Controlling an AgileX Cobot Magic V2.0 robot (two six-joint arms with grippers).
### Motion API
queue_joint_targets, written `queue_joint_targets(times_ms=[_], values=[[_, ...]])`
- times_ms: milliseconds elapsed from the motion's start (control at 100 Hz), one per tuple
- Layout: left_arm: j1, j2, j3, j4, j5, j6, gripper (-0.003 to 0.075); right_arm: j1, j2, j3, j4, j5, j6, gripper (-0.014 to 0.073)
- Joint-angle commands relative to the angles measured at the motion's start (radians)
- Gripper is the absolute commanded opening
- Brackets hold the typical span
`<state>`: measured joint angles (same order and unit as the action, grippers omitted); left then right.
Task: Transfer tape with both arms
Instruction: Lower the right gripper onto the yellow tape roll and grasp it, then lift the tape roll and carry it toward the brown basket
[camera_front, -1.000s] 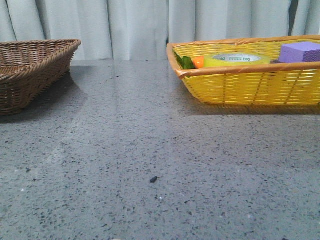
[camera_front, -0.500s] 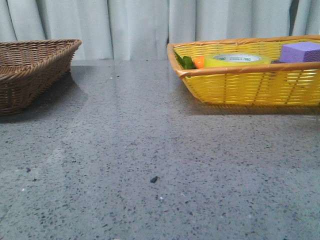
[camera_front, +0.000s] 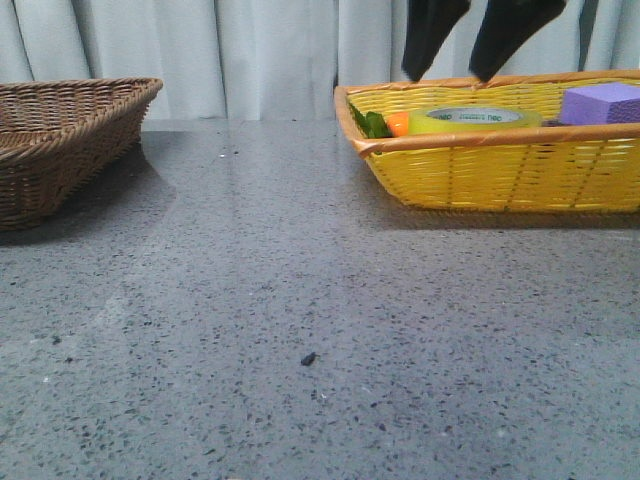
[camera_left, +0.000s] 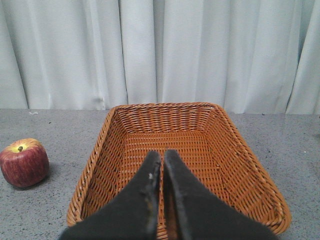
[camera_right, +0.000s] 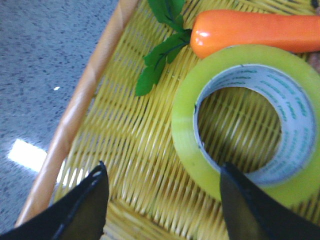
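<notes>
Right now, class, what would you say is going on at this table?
The right gripper hangs open above the yellow basket, over the roll of yellow-green tape, which lies flat beside a carrot and a purple block. Nothing is gripped yet. The left gripper is shut and empty, poised over the brown wicker basket, with an apple on the table beside that basket.

1. On the tabletop (camera_front: 300, 300), one basket (camera_front: 60, 140) sits at the far left and another basket (camera_front: 500, 165) at the far right.
2. In the right basket, the tape (camera_front: 475, 120) lies between a carrot (camera_front: 397, 124) on its left and a block (camera_front: 600, 103) on its right.
3. The right gripper (camera_front: 455, 70) hangs above the tape.
4. An apple (camera_left: 23, 162) lies on the tabletop beside the left basket.
</notes>
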<state>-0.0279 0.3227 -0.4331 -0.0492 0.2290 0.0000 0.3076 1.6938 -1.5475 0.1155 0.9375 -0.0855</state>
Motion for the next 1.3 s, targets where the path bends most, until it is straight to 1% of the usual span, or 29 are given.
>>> queue_joint_targets(times_ms=[0, 200, 490, 560, 750, 820, 890, 960, 1090, 1290], values=[[0.002, 0.017, -0.036, -0.017, -0.077, -0.011, -0.0020, 0.000, 0.011, -0.052, -0.008, -0.034, -0.002, 0.0402], [0.002, 0.017, -0.036, -0.017, -0.077, -0.011, -0.0020, 0.000, 0.094, -0.061, -0.031, -0.046, -0.002, 0.0402], [0.002, 0.017, -0.036, -0.017, -0.077, -0.011, -0.0020, 0.000, 0.119, -0.061, -0.068, -0.059, -0.002, 0.0395], [0.002, 0.017, -0.036, -0.017, -0.077, -0.011, -0.0020, 0.000, 0.119, -0.061, -0.077, -0.061, -0.002, 0.0348], [0.002, 0.017, -0.036, -0.017, -0.077, -0.011, -0.0020, 0.000, 0.119, -0.061, -0.097, -0.061, -0.002, 0.0100], [0.002, 0.017, -0.036, -0.017, -0.077, -0.011, -0.0021, 0.000, 0.117, -0.062, -0.097, -0.061, -0.002, 0.0030], [0.002, 0.017, -0.036, -0.017, -0.077, -0.011, -0.0020, 0.000, 0.114, -0.065, -0.099, -0.061, -0.002, -0.0016], [0.002, 0.017, -0.036, -0.017, -0.077, -0.011, -0.0020, 0.000, 0.112, -0.083, -0.099, -0.049, -0.002, -0.0039], [0.002, 0.017, -0.036, -0.017, -0.077, -0.011, -0.0021, 0.002, 0.110, -0.154, -0.099, -0.003, -0.002, -0.0038], [0.002, 0.017, -0.036, -0.017, -0.077, -0.011, -0.0021, 0.008, 0.108, -0.313, -0.093, 0.129, -0.002, -0.0038]])
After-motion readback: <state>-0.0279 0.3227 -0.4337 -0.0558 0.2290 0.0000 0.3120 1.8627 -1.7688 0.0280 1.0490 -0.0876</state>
